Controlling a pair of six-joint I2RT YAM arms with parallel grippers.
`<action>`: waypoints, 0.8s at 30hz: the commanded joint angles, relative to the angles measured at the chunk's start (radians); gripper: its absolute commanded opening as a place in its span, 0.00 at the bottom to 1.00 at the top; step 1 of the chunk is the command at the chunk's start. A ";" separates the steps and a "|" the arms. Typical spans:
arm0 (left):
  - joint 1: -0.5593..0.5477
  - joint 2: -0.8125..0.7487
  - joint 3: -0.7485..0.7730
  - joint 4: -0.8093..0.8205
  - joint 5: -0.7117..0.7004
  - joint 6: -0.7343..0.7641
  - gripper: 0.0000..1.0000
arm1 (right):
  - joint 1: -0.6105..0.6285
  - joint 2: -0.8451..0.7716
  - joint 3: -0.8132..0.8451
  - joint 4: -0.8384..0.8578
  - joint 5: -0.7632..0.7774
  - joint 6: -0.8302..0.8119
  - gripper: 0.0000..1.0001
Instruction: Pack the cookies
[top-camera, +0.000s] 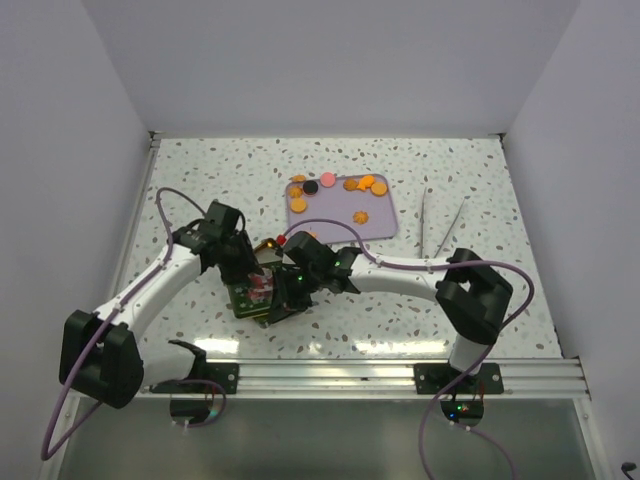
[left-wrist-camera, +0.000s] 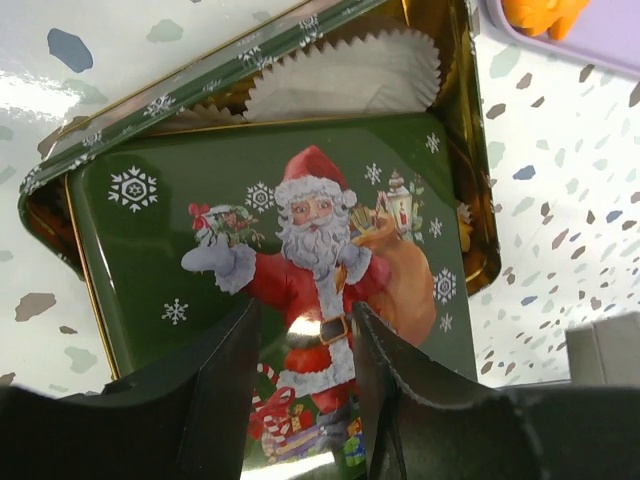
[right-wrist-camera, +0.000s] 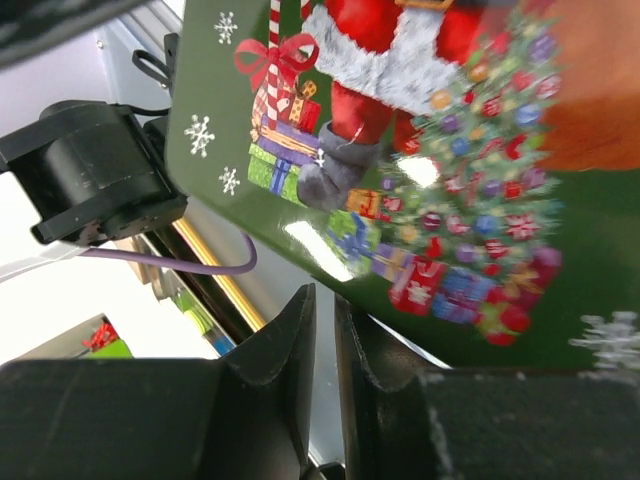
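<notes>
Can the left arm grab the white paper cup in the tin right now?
Probably not. The lid lies over most of the tin, so only the frilly edge of the cup peeks out. The left fingers are over the lid.

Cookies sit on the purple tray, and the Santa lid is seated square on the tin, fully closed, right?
Not closed: the left wrist view shows the Santa lid lying askew on the tin, a white paper cup exposed. The cookies do sit on the purple tray.
</notes>
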 joint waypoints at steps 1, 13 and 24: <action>0.000 -0.048 -0.023 -0.007 -0.018 -0.008 0.47 | 0.001 0.015 0.044 0.019 0.019 -0.004 0.17; 0.000 -0.074 -0.078 0.016 -0.004 -0.014 0.47 | 0.001 0.042 0.032 0.001 0.056 -0.030 0.16; 0.000 -0.113 -0.147 0.033 0.042 -0.025 0.47 | 0.001 0.068 -0.012 0.018 0.056 -0.015 0.16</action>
